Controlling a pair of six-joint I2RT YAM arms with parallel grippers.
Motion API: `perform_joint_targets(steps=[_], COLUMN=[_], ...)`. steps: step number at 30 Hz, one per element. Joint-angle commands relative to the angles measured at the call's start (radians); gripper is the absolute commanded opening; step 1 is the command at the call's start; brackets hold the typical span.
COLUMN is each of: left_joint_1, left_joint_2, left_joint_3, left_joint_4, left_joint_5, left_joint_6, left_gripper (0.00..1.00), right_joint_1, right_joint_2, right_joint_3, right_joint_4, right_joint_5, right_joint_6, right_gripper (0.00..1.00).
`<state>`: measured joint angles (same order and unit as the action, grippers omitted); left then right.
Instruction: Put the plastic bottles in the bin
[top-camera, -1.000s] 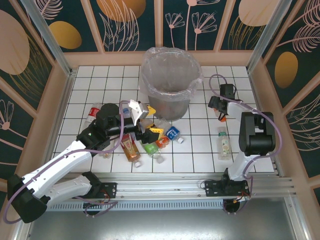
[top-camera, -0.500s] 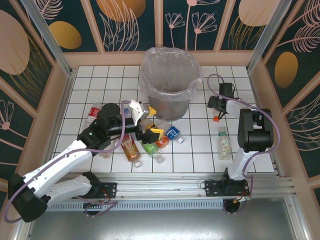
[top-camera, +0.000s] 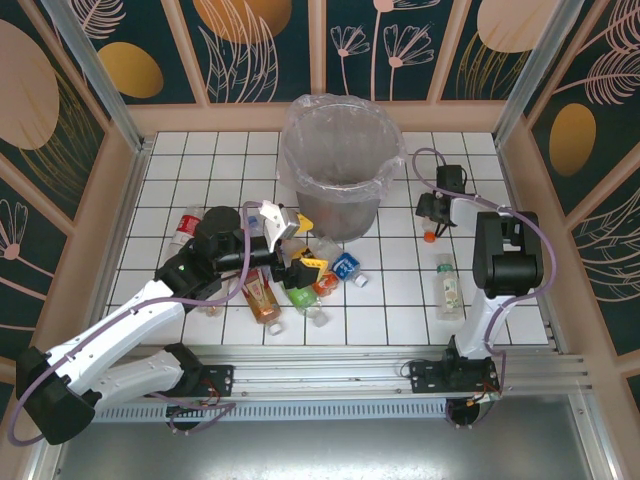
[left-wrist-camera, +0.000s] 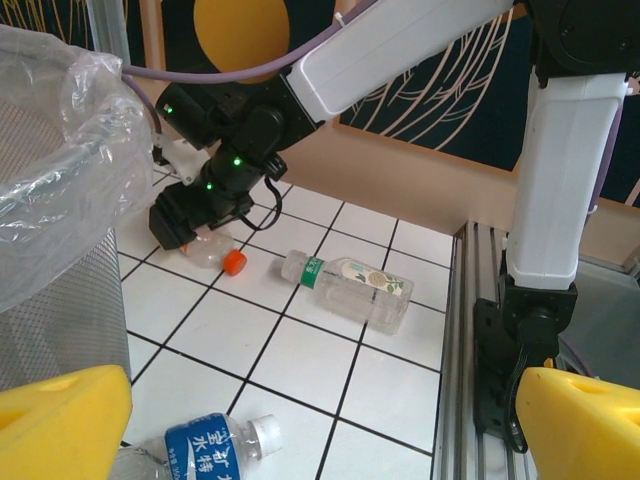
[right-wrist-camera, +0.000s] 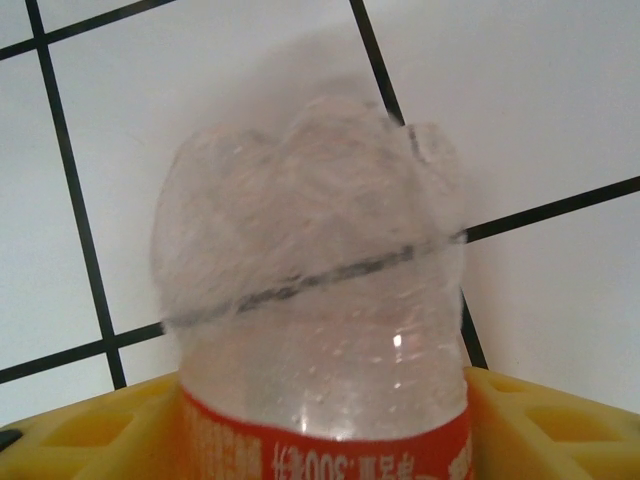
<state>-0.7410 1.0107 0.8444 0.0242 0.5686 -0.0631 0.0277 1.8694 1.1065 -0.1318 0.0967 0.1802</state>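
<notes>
The plastic bottles (top-camera: 268, 300) are nearly all on the white tiled table (top-camera: 400, 320), outside the bin (top-camera: 300, 150). The bin stands upright at the back centre with its clear liner folded over the rim. The liner is cloudy, so it cannot be told whether any bottle lies inside. The main group lies heaped just in front of the bin, toward the left. It includes a blue-labelled bottle (left-wrist-camera: 205, 450) on its side. A red-labelled bottle (top-camera: 185, 225) lies apart at the far left, and a green-labelled bottle (top-camera: 448, 287) lies on its side at the right, near the right arm's base. A further bottle with an orange cap (left-wrist-camera: 234, 262) lies on the tiles to the right of the bin. The right gripper (top-camera: 430, 222) is down on it. In the right wrist view the yellow pads (right-wrist-camera: 520, 420) sit against both sides of its clear body with no gap visible, and the bottle is not yet lifted. The left gripper (top-camera: 303, 243) hovers over the main group with its jaws spread wide and holds nothing. Judged from this layout, the task is at an early stage: one pick is in hand and almost every bottle remains to be moved.
</notes>
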Motion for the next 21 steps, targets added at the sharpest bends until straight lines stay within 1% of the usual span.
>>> perform_joint_targets(steps=[1,6,12,17,21], left_joint_1=[-0.004,-0.004,-0.003,-0.004,-0.004], left_joint_2=[-0.003,-0.003,-0.021,-0.046,-0.071], left_joint_3=[-0.007,-0.008,-0.014,-0.019,-0.028], left_joint_4=[0.002,0.006,0.02,0.015,0.021], left_joint_5=[0.022,0.028,0.018,-0.039,-0.084], left_joint_6=[0.013,0.009,0.002,0.023,0.038], left_gripper=[0.98,0.99,0.98,0.98,0.99], right_joint_1=[-0.008,-0.011,-0.014,-0.001,0.027], right_joint_2=[-0.039,-0.134,-0.309,-0.497,-0.607], right_joint_3=[0.017,-0.002,-0.005,-0.019,0.012], right_joint_4=[-0.021,-0.015,-0.031,-0.052,-0.092], right_joint_5=[0.017,0.018,-0.012,-0.056,-0.064], right_joint_6=[-0.012,-0.012,0.002,0.03,0.019], right_gripper=[0.62,0.59,0.56,0.56,0.56])
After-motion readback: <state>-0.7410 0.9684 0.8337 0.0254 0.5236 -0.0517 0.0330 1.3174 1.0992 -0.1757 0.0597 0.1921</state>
